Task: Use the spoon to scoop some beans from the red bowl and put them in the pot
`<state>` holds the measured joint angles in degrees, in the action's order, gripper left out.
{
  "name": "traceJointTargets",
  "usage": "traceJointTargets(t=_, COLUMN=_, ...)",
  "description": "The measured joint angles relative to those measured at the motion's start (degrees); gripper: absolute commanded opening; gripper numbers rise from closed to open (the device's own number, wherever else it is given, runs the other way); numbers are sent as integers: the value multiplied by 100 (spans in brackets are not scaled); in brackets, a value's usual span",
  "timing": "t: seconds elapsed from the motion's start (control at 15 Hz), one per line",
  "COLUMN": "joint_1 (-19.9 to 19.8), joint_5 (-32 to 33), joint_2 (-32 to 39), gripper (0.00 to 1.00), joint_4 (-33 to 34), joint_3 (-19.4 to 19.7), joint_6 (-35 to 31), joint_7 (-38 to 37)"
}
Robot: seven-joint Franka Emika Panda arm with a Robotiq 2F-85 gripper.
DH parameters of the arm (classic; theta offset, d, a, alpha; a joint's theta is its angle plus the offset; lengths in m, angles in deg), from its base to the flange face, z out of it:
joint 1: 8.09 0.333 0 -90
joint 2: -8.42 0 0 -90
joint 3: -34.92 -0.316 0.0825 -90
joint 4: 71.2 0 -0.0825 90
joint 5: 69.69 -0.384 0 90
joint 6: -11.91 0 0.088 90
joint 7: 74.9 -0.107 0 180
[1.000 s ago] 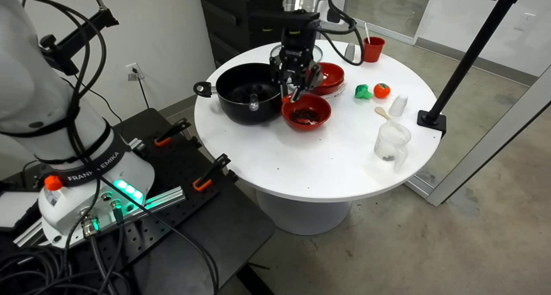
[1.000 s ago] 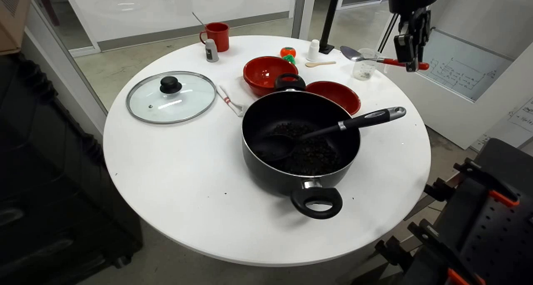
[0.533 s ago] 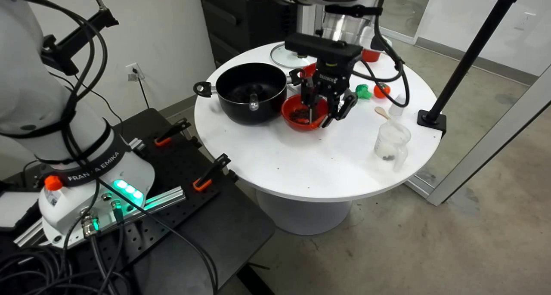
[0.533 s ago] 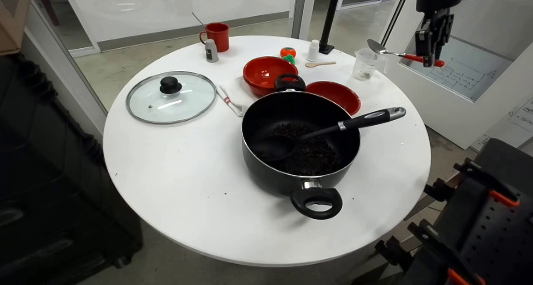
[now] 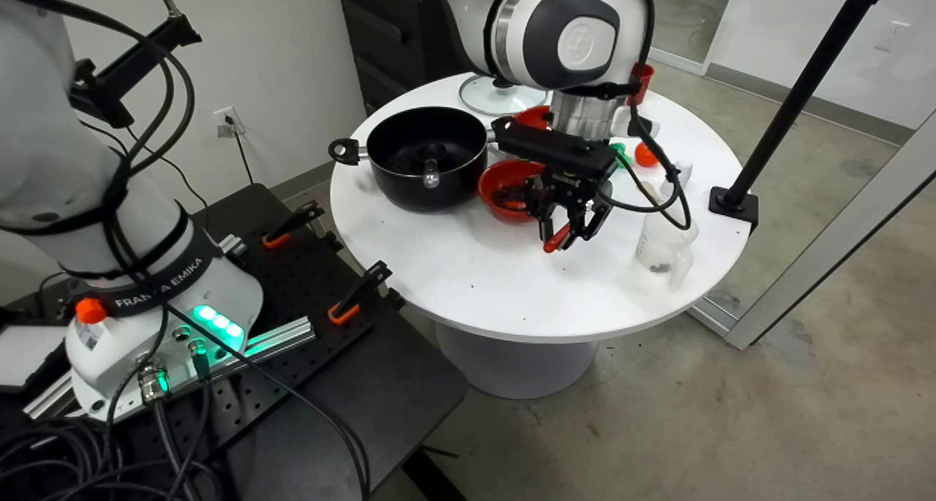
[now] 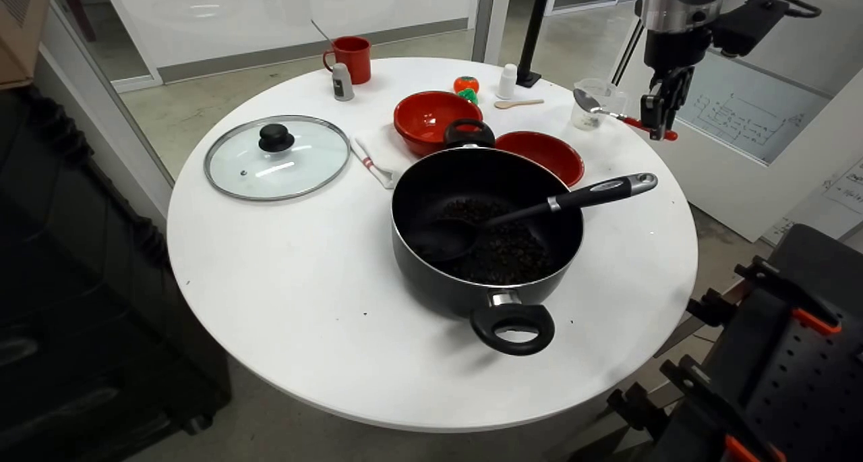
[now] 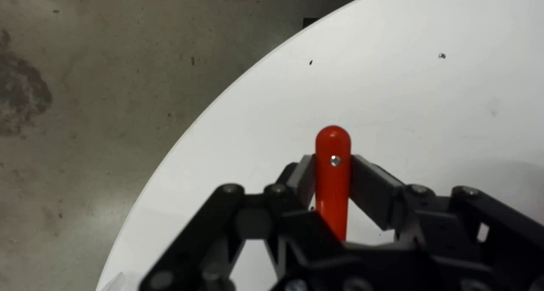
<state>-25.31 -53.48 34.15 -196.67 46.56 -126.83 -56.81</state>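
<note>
Red-handled spoon (image 7: 332,193) gripped in my hand (image 7: 333,165), I hover above the white surface (image 5: 453,267), right of the black pot (image 5: 402,189) and red bowl (image 5: 506,170) of beans (image 5: 507,196) in an exterior view.

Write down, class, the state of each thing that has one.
Spoon: aloft, load unclear
Pincer: shut on spoon
Pot: uncovered, beans and black spoon inside
Glass lid: off, knob up
Red bowl: upright, beans inside
Other red bowl: upright
Red mug: upright
Measuring cup: upright
Grey shaker: upright
White shaker: upright
Wooden spoon: lying flat
Base lights: lit
</note>
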Motion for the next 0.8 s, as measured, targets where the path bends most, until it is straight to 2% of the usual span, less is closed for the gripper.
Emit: traceJointTargets(t=0.8, joint_1=-120, joint_5=-31, joint_2=773, gripper=6, joint_4=154, joint_3=-104, joint_6=-841, joint_7=75)
